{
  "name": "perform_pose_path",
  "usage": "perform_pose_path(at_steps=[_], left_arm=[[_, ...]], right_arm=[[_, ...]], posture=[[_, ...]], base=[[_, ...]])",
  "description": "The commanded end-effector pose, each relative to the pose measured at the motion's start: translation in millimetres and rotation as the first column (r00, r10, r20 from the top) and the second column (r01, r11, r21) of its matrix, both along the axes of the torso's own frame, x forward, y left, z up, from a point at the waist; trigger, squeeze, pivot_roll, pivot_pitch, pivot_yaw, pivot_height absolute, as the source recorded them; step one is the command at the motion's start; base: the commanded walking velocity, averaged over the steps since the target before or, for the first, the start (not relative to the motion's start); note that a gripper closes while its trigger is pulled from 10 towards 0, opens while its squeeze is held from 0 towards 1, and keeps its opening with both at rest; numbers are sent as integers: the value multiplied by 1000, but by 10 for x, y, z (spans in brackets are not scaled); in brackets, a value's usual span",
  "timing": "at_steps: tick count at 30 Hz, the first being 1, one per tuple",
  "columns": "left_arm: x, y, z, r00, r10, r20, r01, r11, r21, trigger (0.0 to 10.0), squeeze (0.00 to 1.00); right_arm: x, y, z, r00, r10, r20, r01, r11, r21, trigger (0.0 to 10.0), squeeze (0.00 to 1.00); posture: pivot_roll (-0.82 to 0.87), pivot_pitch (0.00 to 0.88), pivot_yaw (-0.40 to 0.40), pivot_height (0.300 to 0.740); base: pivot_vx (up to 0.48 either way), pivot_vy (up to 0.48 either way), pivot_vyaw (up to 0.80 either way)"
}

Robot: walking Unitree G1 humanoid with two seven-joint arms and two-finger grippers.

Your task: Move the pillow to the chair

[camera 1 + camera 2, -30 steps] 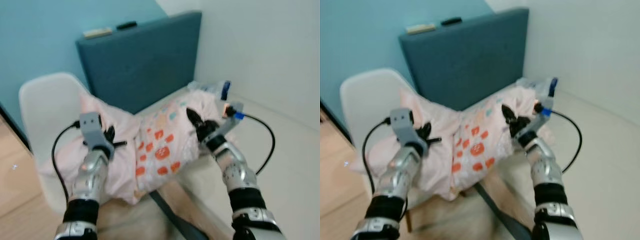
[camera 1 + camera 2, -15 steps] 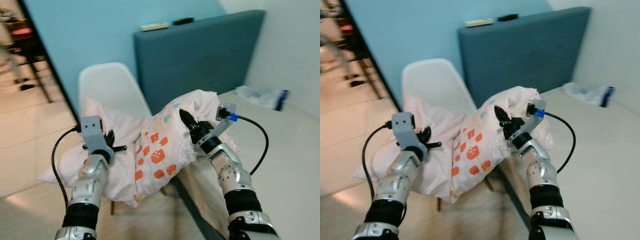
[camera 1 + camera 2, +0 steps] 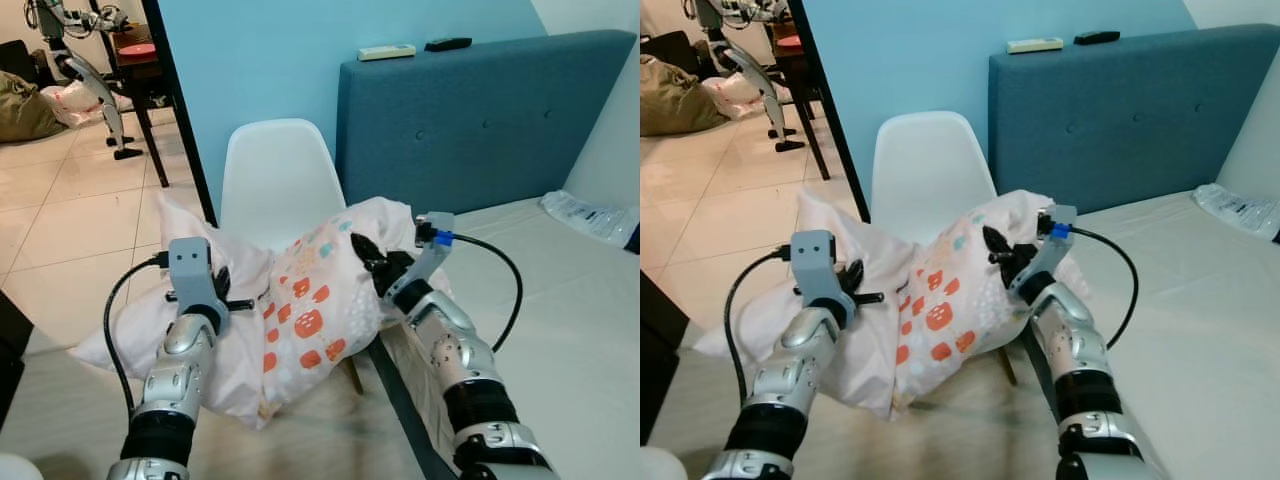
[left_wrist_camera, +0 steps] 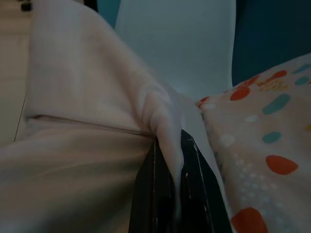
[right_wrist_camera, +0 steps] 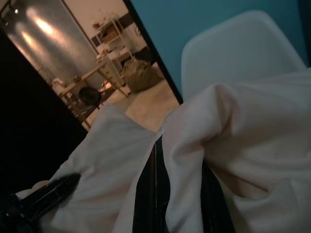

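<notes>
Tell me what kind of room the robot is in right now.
Most likely a bedroom in a home: a bare mattress lies against a blue padded headboard, a white chair stands beside it, and both grippers, left gripper and right gripper, hold a pink pillow.

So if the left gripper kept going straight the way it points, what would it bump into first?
Most likely the white chair. The left gripper, shut on the pillow, points forward at the chair's back, which looms ahead in the left wrist view. Depth is hard to judge.
</notes>
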State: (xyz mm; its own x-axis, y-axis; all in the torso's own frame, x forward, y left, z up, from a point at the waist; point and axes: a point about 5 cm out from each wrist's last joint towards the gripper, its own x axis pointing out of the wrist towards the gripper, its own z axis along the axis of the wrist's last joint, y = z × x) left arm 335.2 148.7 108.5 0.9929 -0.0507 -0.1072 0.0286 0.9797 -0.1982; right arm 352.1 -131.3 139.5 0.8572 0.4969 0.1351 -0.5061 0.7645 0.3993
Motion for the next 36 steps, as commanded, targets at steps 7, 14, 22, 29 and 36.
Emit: perform_pose_path(at_steps=[7,14,22,29,36], left_arm=[[21,-105,61,999,-23,25,24,999,-26,10000,0],[17,-126,51,1000,-19,19,20,999,-30,10000,0],[22,-119,54,1000,-9,17,9,999,-32,10000,0],[25,-119,54,1000,-6,15,7,999,-31,10000,0],[25,-118,53,1000,-4,13,4,1000,-28,10000,0]], right_arm=[[-13,135,81,996,69,59,-67,997,-34,10000,0],[-25,143,80,994,85,62,-82,996,-38,10000,0],[-49,167,61,993,106,60,-103,993,-53,10000,0],[-52,181,52,992,113,58,-110,992,-56,10000,0],[-58,190,46,992,116,57,-113,992,-58,10000,0]], posture=[[-35,44,6,740],[-36,48,3,740],[-38,51,1,740],[-35,51,1,740],[-34,53,2,740]], base=[[0,0,751],[0,0,753],[0,0,750],[0,0,752],[0,0,752]])
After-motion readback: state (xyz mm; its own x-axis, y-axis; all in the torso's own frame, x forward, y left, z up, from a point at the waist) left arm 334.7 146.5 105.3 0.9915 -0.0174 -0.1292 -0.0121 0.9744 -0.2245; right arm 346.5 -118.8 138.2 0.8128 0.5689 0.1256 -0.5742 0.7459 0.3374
